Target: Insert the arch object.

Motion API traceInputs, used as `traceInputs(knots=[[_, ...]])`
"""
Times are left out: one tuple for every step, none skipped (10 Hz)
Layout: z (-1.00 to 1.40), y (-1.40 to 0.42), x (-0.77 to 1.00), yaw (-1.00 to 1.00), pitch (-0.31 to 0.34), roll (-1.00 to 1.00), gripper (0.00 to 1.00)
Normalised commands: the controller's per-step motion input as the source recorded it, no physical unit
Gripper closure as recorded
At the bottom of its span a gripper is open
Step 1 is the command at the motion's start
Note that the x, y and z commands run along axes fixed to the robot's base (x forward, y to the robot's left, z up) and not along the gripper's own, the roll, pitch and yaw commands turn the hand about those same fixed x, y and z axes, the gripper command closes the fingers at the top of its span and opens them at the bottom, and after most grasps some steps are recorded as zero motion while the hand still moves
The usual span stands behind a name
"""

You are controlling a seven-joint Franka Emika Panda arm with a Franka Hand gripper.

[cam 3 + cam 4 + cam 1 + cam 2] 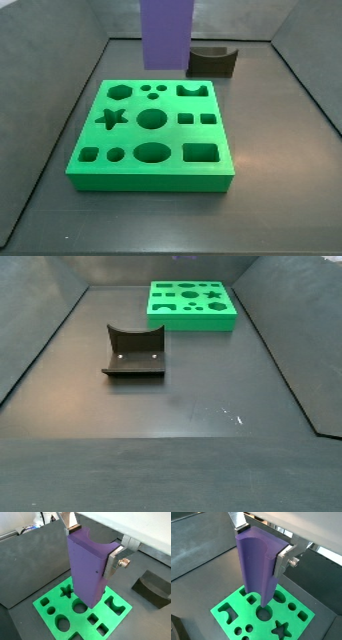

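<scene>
In a wrist view, the gripper [90, 543] clamps a tall purple arch block [87, 567] between its silver finger plates [113, 561], the jaws closed onto the block's sides; the piece hangs upright above a green shape-sorting board [79, 614], its lower end over the board's round cutout [79, 607], with the arch-shaped slot [115, 605] just beside it and a dark fixture [153, 588] standing on the floor apart from the board. In a wrist view from the opposite side, the gripper [263, 538] grips the same block [260, 564], its lower tip over a round hole [264, 613] in the board [264, 614]. In a side view, the block [166, 33] hangs above the far edge of the board [150, 135], the fixture [213, 61] just beyond to the right; the gripper itself is out of frame. In a side view from farther off, the board [191, 305] lies at the far end of the dark floor, the fixture [135, 353] nearer and to the left, well apart from it.
</scene>
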Motion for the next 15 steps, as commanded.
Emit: traceInputs(knots=[[-0.23, 0.12, 0.15, 0.0, 0.0, 0.08, 1.0], [-0.33, 0.2, 0.2, 0.0, 0.0, 0.08, 1.0], [-0.35, 0.24, 0.17, 0.0, 0.0, 0.09, 1.0], [-0.36, 0.27, 0.14, 0.0, 0.0, 0.09, 1.0], [-0.39, 0.28, 0.1, 0.0, -0.009, 0.1, 1.0], [-0.41, 0.29, 0.04, 0.0, -0.027, 0.09, 1.0], [-0.41, 0.27, 0.01, 0.0, -0.04, 0.08, 1.0], [-0.41, 0.26, 0.12, 0.0, -0.02, 0.05, 1.0], [-0.38, 0.26, 0.19, -0.09, 0.0, 0.07, 1.0], [-0.43, 0.26, 0.16, -0.08, 0.0, 0.06, 1.0], [-0.44, 0.24, 0.19, -0.06, 0.0, 0.02, 1.0], [-0.38, 0.26, 0.22, -0.14, 0.0, 0.01, 1.0], [-0.29, 0.29, 0.24, -0.19, 0.0, 0.0, 1.0], [-0.25, 0.27, 0.28, -0.18, 0.01, 0.0, 1.0], [-0.27, 0.2, 0.4, -0.19, 0.011, 0.0, 1.0]])
